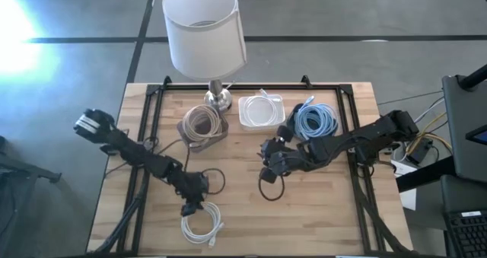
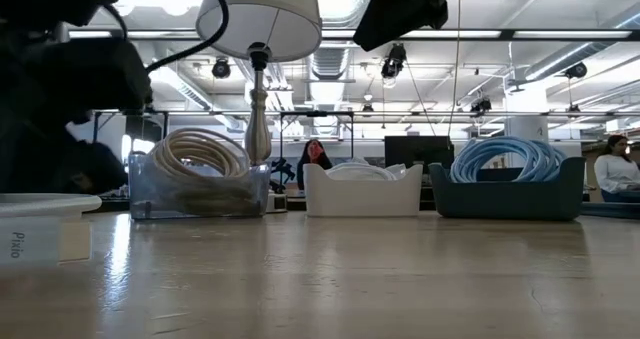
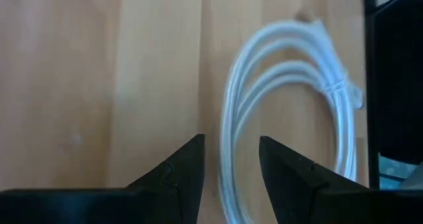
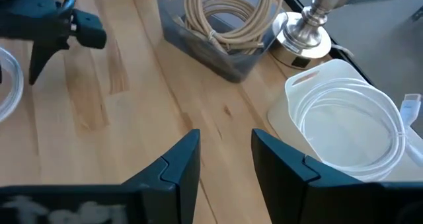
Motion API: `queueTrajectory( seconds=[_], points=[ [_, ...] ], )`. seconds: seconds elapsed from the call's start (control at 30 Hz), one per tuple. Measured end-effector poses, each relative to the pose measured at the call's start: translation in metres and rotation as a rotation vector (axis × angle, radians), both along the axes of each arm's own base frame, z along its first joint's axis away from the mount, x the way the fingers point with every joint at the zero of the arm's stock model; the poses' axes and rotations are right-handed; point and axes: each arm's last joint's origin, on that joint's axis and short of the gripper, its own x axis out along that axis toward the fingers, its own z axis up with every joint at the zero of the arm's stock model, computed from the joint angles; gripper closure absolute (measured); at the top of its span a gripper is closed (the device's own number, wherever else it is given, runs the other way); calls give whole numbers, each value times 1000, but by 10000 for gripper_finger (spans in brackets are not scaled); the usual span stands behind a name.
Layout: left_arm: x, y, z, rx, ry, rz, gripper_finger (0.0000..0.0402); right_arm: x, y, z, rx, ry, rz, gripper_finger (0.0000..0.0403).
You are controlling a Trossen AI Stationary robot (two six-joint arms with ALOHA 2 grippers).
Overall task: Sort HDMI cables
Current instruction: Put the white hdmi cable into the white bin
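Overhead, left pincer (image 1: 193, 206) open, jaws astride white coil's (image 1: 202, 225) rim.

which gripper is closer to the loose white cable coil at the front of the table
Left. The left gripper hangs right over the loose white cable coil, jaws open above its edge. The right gripper is mid-table, well away from it, jaws open and empty.
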Motion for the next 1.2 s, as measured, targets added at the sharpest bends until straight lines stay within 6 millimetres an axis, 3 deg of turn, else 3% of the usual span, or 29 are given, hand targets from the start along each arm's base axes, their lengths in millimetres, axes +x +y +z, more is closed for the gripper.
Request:
queueTrajectory(
  seconds=[0.27,0.5,0.7,0.87,1.03,1.2],
  points=[
    [7,-24,-10,-20,82,12,255,0,0,0,-35,21,31,270],
    [8,-27,-21,47,88,27,256,0,0,0,-35,23,32,272],
    [9,-27,-19,111,29,-33,316,0,0,-1,-66,40,60,282],
    [15,-28,-7,187,-77,-67,383,0,0,0,-63,34,59,279],
    [28,-22,21,401,-282,-22,369,1,0,0,-59,26,56,274],
    [43,-4,51,582,-415,8,370,0,0,0,-29,14,28,277]
  ],
)
